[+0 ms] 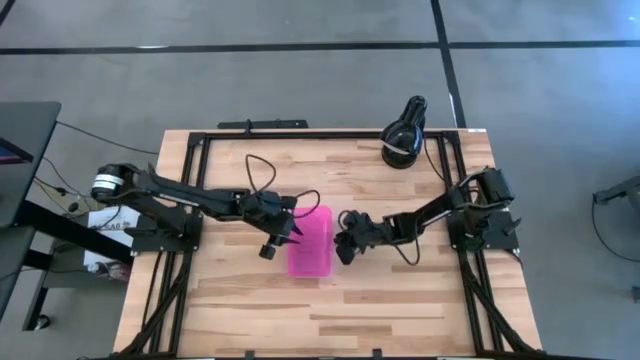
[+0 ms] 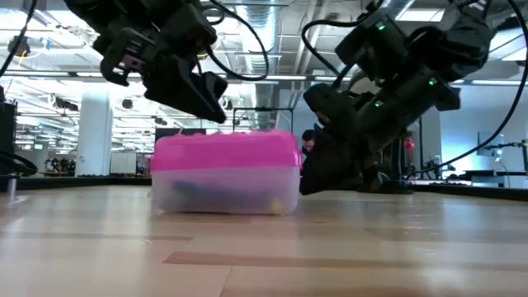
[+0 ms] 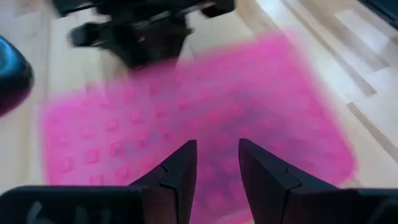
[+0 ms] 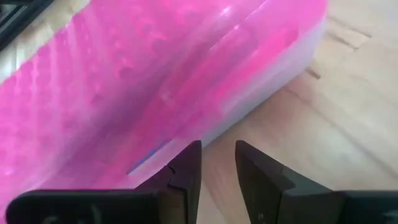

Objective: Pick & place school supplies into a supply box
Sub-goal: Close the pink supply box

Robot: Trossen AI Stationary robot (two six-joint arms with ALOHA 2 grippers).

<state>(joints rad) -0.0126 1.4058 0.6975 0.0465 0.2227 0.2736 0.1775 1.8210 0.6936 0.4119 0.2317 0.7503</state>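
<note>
Nearest the low camera, bare pale wood of the table (image 2: 264, 256) is filling the lower half of the frame. Just beyond it, at centre-left, the supply box (image 2: 224, 172) is sitting flat with its pink lid down on the clear base; blurred blue and yellow shapes, probably the school supplies (image 2: 216, 191), are showing through the wall, so the packing is looking finished or close to it.

In the high view the box is lying at the table's centre, and the two arms are flanking it. The left gripper (image 1: 283, 230) is hovering over the lid's left edge, its fingers standing a narrow gap apart and gripping nothing, as the left wrist view confirms with pink lid showing between them. The right gripper (image 1: 346, 240) is hanging just beside the box's right wall, fingers likewise slightly parted and empty. That placement is suggesting the pair is either pressing the lid closed or steadying the box.

Farther back, at the table's upper right, a black lamp (image 1: 404, 138) is standing well apart from the work. Beyond the table, the low view is showing a large open hall with ceiling ducts and lights.
</note>
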